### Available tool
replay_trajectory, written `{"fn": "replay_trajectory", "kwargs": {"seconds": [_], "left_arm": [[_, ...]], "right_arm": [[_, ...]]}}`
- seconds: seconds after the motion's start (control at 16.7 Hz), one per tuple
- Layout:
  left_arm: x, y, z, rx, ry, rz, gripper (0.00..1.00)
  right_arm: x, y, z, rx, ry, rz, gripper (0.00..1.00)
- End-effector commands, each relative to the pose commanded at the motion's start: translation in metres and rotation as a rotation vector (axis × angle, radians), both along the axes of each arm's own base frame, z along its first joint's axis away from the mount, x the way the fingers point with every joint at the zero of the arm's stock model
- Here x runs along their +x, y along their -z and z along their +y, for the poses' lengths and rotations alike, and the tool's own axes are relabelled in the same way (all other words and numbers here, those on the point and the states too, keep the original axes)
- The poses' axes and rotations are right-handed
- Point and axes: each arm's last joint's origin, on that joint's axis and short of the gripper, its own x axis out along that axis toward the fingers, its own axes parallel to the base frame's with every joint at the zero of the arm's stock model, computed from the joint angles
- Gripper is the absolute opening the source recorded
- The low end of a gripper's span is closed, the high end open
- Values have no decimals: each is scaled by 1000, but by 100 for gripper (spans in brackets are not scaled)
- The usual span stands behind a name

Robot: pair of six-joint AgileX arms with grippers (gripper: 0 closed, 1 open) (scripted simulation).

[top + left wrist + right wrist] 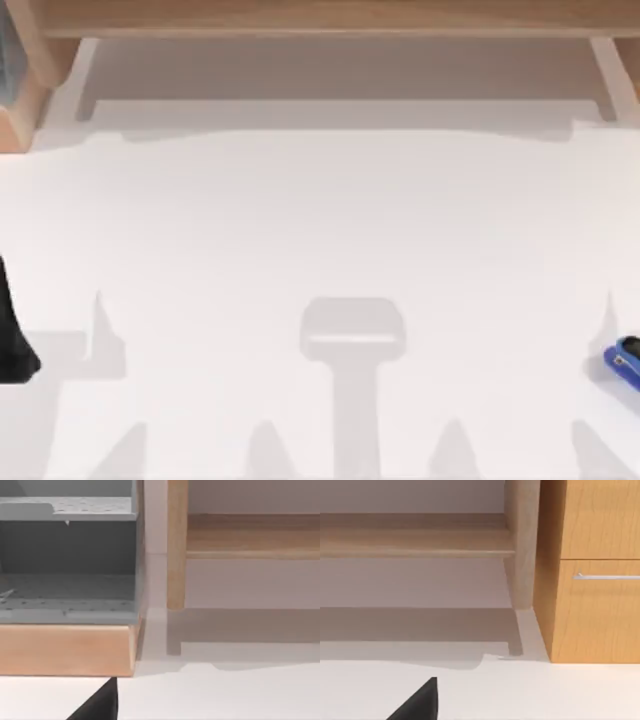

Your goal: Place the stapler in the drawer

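The stapler (pixel 624 362) lies at the table's (pixel 320 250) right edge, well apart from the left tool (pixel 15 350), whose state I cannot tell

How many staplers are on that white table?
1. The blue stapler lies at the right edge of the white table, partly cut off by the top view's border. Others could lie beyond the frame.

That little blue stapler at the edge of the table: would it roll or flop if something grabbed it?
The stapler looks like a rigid, blocky body lying flat on the white table, so it probably won't roll or sag. Being small, it is likely light. Its smooth surface might slip.
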Motion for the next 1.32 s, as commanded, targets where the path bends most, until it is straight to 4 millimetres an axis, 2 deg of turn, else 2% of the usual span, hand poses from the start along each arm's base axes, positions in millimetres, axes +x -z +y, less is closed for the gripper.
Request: {"fn": "replay_trajectory", "kwargs": {"seconds": [0.18, 0.3, 0.48, 0.66, 0.84, 1.02, 1.14, 1.32], "left_arm": [[0, 0, 0, 0, 0, 0, 100], [0, 0, 0, 0, 0, 0, 100], [0, 0, 0, 0, 0, 0, 100], [0, 0, 0, 0, 0, 0, 100], [0, 0, 0, 0, 0, 0, 100], [0, 0, 0, 0, 0, 0, 100], [0, 0, 0, 0, 0, 0, 100], [0, 0, 0, 0, 0, 0, 100]], "right_arm": [[0, -2, 0, -9, 2, -5, 100], [2, -14, -2, -57, 12, -26, 100], [10, -43, -6, -191, 28, -63, 100], [33, -76, -12, -380, 38, -81, 100], [77, -102, -25, -600, 37, -78, 100], [137, -106, -48, -829, 28, -61, 100], [180, -94, -68, -977, 18, -47, 100], [235, -56, -103, -1180, 3, -24, 100]]}}
